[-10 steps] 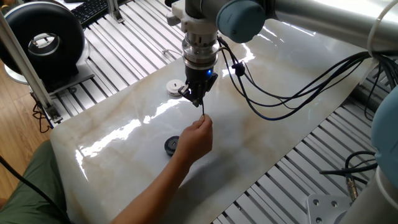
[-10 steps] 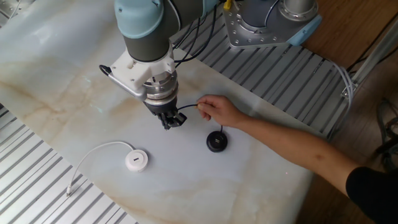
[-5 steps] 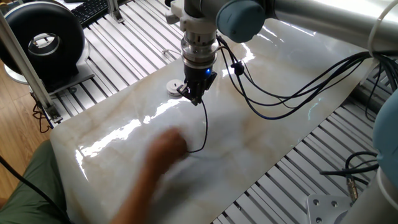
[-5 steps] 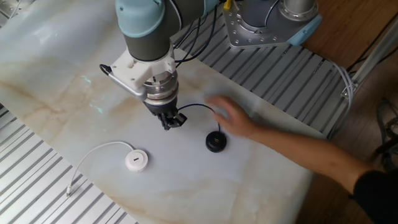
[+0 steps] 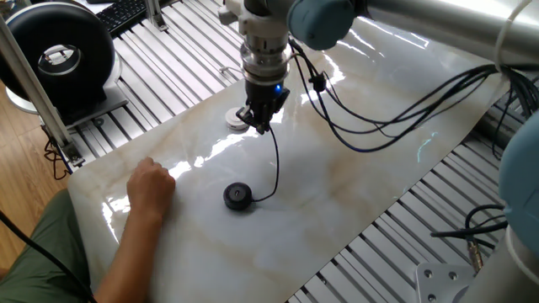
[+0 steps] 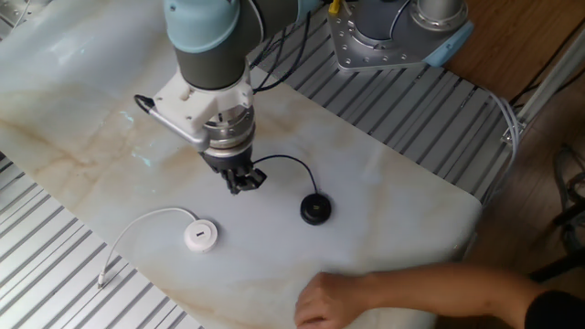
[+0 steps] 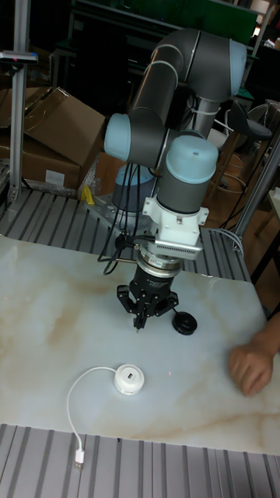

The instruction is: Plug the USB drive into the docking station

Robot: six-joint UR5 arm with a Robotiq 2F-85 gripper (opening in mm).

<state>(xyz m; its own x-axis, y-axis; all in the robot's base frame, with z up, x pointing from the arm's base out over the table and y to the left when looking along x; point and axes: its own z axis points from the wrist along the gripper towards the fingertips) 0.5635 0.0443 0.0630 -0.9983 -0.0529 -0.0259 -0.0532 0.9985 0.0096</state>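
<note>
My gripper [image 6: 239, 183] hangs just above the marble slab and is shut on the USB drive [image 6: 241, 187], a small black plug. Its thin black cable [image 6: 291, 164] curves over to a flat black puck [image 6: 314, 209] lying on the slab. The docking station [image 6: 200, 235], a small white disc, lies a short way in front of the gripper with a white cord [image 6: 137, 228] trailing off it. In the tall fixed view the gripper [image 7: 140, 321] sits above and slightly right of the docking station [image 7: 128, 380]. In one fixed view the gripper [image 5: 259, 123] partly hides the docking station [image 5: 235, 118].
A person's hand [image 6: 334, 297] rests at the slab's edge, away from the cable; it also shows at the right [image 7: 253, 366]. A black round device [image 5: 59, 52] stands off the slab. Robot cables [image 5: 379, 126] hang over the slab. Slatted metal surrounds the marble.
The person's hand let go of the black cable and pulled back to the slab's edge. My gripper shifted slightly toward the white disc, still holding the plug.
</note>
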